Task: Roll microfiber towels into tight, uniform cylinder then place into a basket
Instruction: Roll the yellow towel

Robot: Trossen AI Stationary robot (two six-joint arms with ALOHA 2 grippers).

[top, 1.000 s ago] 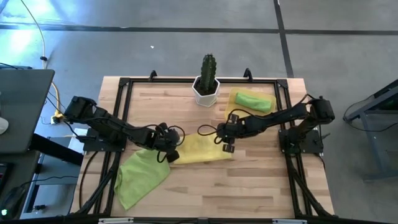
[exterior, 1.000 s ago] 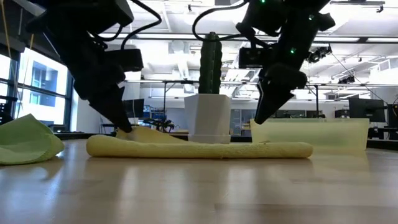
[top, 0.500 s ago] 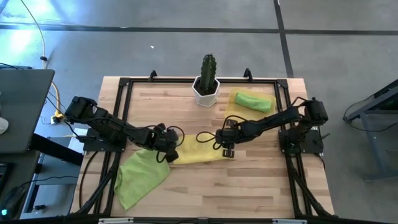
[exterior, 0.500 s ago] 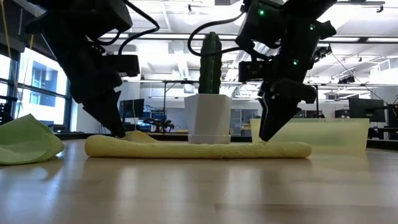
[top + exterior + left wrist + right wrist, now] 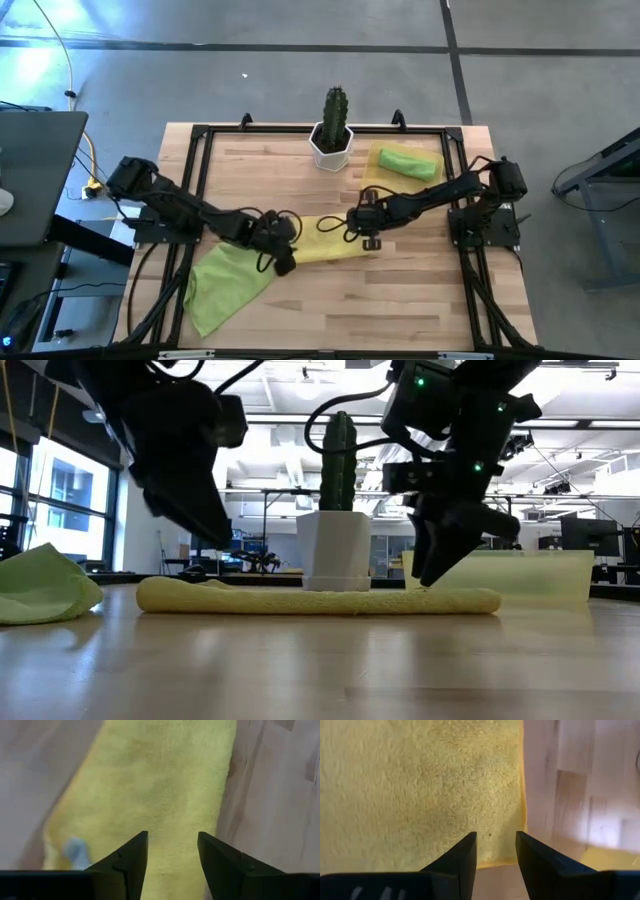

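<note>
The yellow towel (image 5: pixel 322 243) lies mid-table as a long, folded strip (image 5: pixel 320 600). My left gripper (image 5: pixel 283 262) hangs open above its left end (image 5: pixel 160 780), clear of it in the low view (image 5: pixel 215 530). My right gripper (image 5: pixel 368 238) stands open, pointing down at the strip's right end (image 5: pixel 420 785), close to the hem. A lime-green towel (image 5: pixel 225 285) lies crumpled at the near left. Another green towel, rolled (image 5: pixel 408 162), rests in the pale yellow basket (image 5: pixel 375 178) at the far right. My right gripper comes from above at the yellow towel's right end, beside its hemmed edge (image 5: pixel 520 795). In the low view its fingertips (image 5: pixel 425 580) reach the top of the strip. Whether they touch the cloth, I cannot tell. The towel lies flat on the table.
A cactus in a white pot (image 5: pixel 333 140) stands at the far middle, just behind the yellow strip. A black frame (image 5: pixel 200 135) rims the table. Bare wood (image 5: pixel 400 300) lies along the near right.
My left gripper has opened, let go of the yellow towel's left end, and risen while moving toward the near edge and a little right. My right gripper has sunk slightly onto the towel's right end and rolled. The yellow strip has stayed in place.
</note>
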